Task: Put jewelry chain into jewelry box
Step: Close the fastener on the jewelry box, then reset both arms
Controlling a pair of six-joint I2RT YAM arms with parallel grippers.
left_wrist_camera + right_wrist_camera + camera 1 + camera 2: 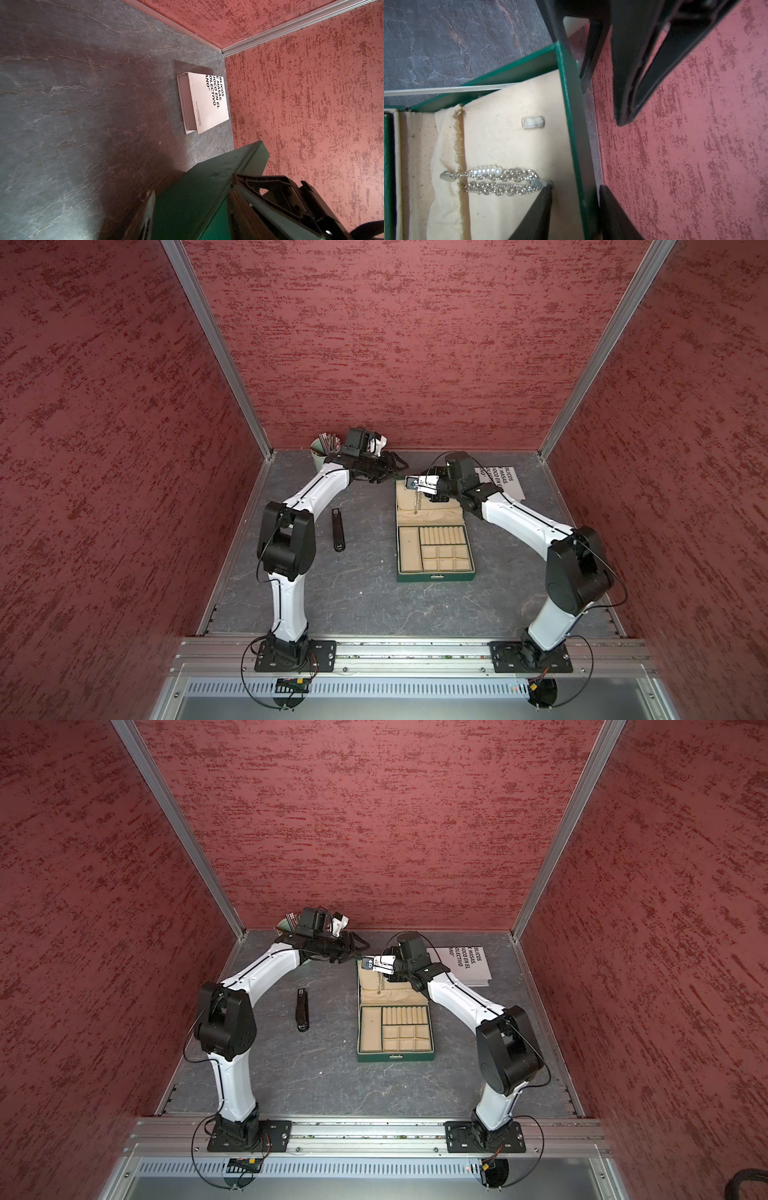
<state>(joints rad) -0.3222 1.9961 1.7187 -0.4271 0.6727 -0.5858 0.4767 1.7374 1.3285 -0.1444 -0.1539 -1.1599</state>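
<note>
On the table [365, 605], a little right of its middle: jewelry box [436, 576], open, clasp side toward the near edge, lid [218, 166] standing up at the side nearer the far edge. Against the lid's beige inner face: jewelry chain [500, 180], doubled into two silvery strands, a run of pale shiny beads on one, a small flat charm at the lower end, over the gathered pocket [444, 145]. Not in the base compartments. Upper end touching the tip of one finger [537, 207] of the right hand [575, 186]. Right hand narrowly open, fingers apart, one inside the lid, the other beyond its green rim; cannot tell whether pinching, hooking or merely touching the chain. Left hand [193, 185] half spread, gripping the jewelry box by the lid's top edge near a corner, one finger on each face. In the far right corner: white book [505, 485] with black lettering. In the far left corner: mint cup [319, 456] of pencils, partly behind the left arm [328, 485]. Between that arm and the box: black bar-shaped item [338, 529], apart from both.
</note>
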